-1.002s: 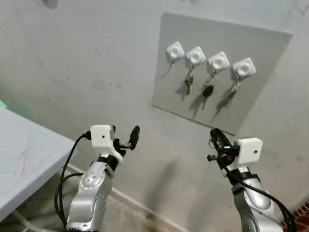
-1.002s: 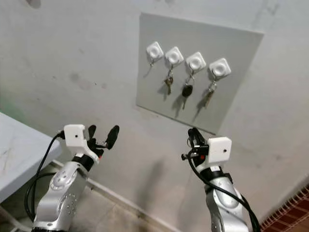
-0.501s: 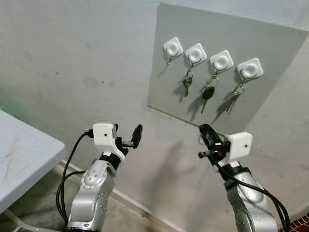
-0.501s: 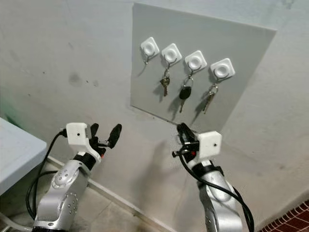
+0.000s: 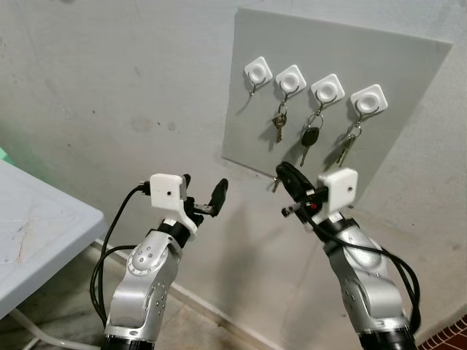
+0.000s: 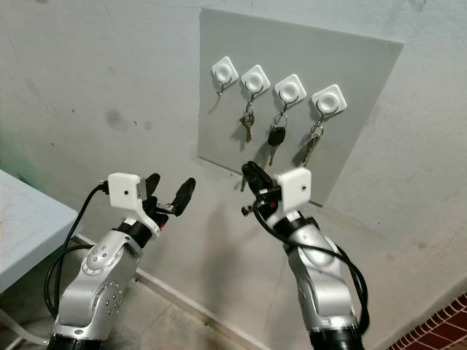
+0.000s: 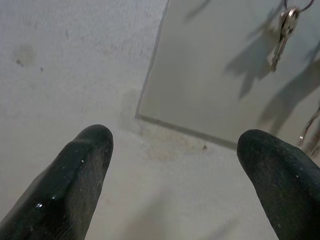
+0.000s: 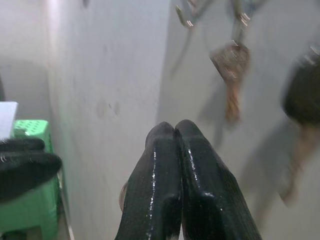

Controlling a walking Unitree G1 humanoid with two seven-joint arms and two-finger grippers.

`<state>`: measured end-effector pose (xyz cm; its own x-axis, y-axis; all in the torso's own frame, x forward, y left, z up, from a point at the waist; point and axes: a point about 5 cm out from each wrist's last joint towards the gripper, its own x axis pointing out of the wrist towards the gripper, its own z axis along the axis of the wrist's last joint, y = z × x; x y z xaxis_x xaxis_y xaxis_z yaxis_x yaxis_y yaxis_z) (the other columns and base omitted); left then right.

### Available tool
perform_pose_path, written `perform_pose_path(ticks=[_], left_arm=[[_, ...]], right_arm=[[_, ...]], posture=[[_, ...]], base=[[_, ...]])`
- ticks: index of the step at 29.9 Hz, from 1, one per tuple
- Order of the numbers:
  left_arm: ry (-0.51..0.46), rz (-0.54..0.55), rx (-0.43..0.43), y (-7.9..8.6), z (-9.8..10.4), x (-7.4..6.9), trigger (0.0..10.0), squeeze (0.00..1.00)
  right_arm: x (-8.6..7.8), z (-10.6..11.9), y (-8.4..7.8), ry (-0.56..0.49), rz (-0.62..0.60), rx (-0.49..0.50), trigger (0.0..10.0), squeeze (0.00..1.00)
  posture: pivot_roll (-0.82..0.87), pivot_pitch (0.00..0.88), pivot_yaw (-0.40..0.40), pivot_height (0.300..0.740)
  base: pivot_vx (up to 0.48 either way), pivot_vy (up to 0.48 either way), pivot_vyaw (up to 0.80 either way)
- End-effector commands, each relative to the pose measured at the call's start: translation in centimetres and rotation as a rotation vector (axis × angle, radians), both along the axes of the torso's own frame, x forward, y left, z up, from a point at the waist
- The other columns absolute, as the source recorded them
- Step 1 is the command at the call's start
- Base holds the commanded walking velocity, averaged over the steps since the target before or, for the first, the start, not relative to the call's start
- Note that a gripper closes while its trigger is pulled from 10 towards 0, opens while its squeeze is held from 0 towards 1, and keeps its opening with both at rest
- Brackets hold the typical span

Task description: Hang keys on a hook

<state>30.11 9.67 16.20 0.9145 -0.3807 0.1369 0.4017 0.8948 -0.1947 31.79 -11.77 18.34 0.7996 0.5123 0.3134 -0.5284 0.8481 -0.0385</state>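
A grey board (image 5: 408,87) on the wall carries four white hooks. The leftmost hook (image 5: 257,71) is bare. The other three hold a brass key (image 5: 279,125), a black fob key (image 5: 309,137) and a key bunch (image 5: 344,146). My right gripper (image 5: 281,173) is shut just below the board's lower left part, with a small metal key ring (image 8: 122,196) showing under its fingers. In the right wrist view the bare hook (image 8: 184,15) lies ahead and above the shut fingertips (image 8: 165,132). My left gripper (image 5: 204,191) is open, held lower and to the left, holding nothing.
A pale grey table (image 5: 29,233) stands at the left, near my left arm. A green stool (image 8: 30,200) sits low by the wall. Black cables (image 5: 102,262) hang from the left arm. The skirting and floor (image 5: 190,321) lie below.
My right gripper has risen and swung left, from below the board's right part to below the brass key. The left gripper has lifted slightly. The camera has shifted too.
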Motion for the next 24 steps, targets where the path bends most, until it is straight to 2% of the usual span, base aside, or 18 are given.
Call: perform_pose_path(ticks=[1, 13, 18, 24], left_arm=[[-0.041, -0.037, -0.004, -0.8, 1.4, 0.2, 10.0, 0.0], [-0.06, -0.056, -0.018, -1.2, 2.5, 0.2, 10.0, 0.0], [-0.06, -0.065, -0.047, -1.5, 3.1, 0.3, 10.0, 0.0], [-0.078, -0.082, -0.036, -1.8, 3.7, 0.2, 10.0, 0.0]], right_arm=[[0.6, 0.8, 0.3, -0.032, 0.019, 0.001, 10.0, 0.0], [3.1, 3.1, 1.9, -0.084, 0.062, 0.026, 10.0, 0.0], [4.2, 3.9, 2.2, -0.102, 0.034, 0.069, 10.0, 0.0], [5.0, 5.0, 2.8, -0.131, 0.034, 0.106, 10.0, 0.0]], posture=[[0.01, 0.008, -0.076, 0.74], [0.01, 0.031, -0.077, 0.74], [0.01, 0.037, -0.073, 0.74], [0.01, 0.047, -0.063, 0.74]], base=[[0.0, 0.0, 0.0], [0.0, 0.0, 0.0], [0.0, 0.0, 0.0], [0.0, 0.0, 0.0]])
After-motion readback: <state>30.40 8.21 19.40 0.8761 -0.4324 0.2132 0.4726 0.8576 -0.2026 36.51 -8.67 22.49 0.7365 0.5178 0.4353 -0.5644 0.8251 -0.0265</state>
